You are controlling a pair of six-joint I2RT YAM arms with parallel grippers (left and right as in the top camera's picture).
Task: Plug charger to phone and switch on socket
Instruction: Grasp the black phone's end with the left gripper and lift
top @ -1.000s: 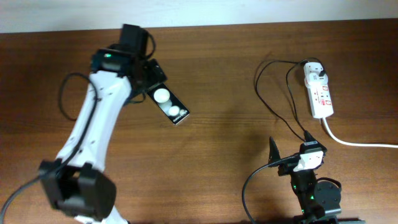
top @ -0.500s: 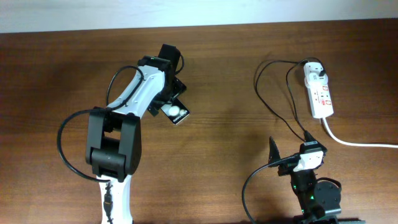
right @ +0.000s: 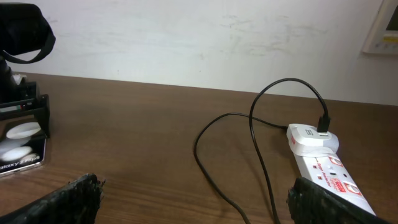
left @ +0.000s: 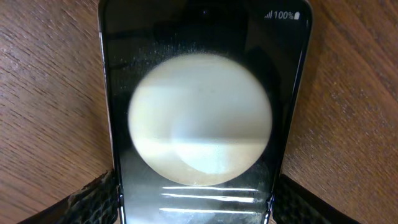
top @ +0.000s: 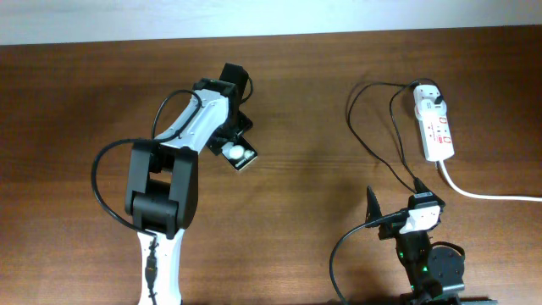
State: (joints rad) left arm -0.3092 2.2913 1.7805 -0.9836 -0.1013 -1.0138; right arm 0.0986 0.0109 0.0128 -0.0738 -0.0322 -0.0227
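The black phone (top: 243, 156) lies flat on the wooden table; it fills the left wrist view (left: 199, 124), one white round patch showing. My left gripper (top: 230, 135) sits over it, its fingers (left: 93, 200) closing on both long edges. The white power strip (top: 438, 131) lies at the far right, with the charger's adapter (right: 308, 138) plugged in. The thin black cable (top: 373, 140) loops down towards my right gripper (top: 395, 202), which is open and empty near the front edge. The cable (right: 252, 143) runs between its fingers; the plug tip is out of view.
The thick white cord (top: 483, 193) runs from the strip off the right edge. A white wall (right: 186, 37) stands behind the table's far edge. In the right wrist view the phone (right: 22, 149) and the left gripper show at far left.
One second ago the left arm stood beside the phone, which was fully visible. It swung over the phone and its gripper now covers most of it. The right arm has not moved.
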